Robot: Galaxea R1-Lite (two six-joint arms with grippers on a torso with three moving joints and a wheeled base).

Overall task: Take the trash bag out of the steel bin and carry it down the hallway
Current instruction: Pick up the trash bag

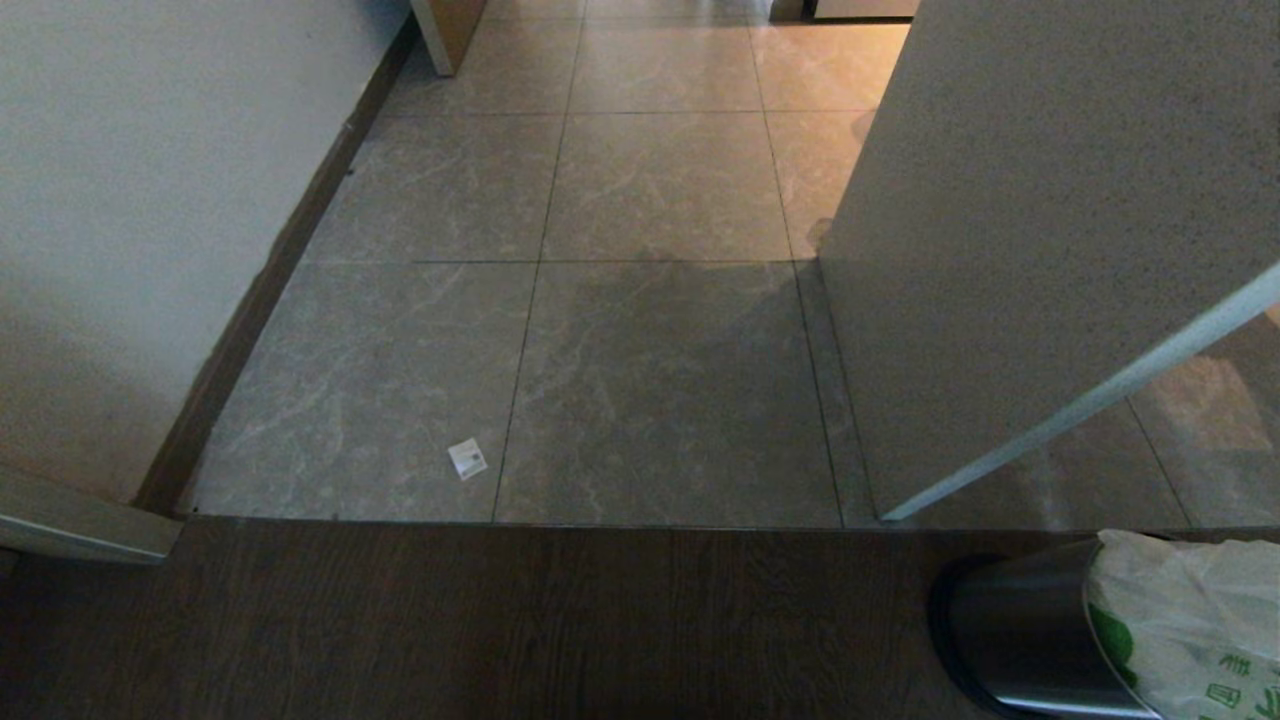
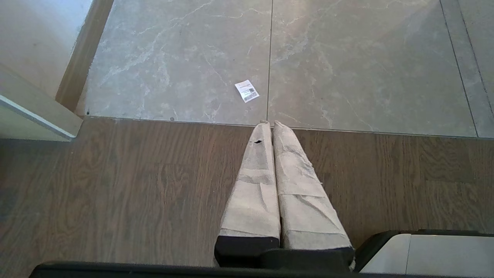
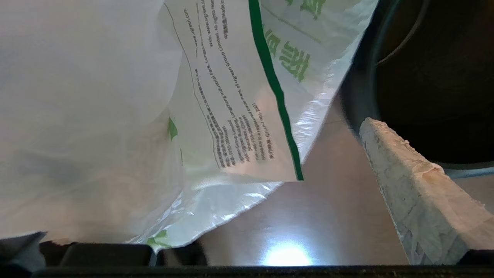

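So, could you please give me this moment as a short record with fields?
trash bag: white with green print, still sitting in the steel bin
right gripper: open, at the bag by the bin's mouth, bag film across one side
left gripper: shut, parked over the wooden floor
floor ahead: grey tiles with a small paper label

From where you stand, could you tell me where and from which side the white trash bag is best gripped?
Probably by the loose crumpled plastic bunched above the rim of the steel bin, coming from above. The trash bag stands proud of the bin there, so thin film can be pinched without touching steel. The right gripper is open with the bag draped against it in its wrist view; the left gripper is shut, over the wood floor.
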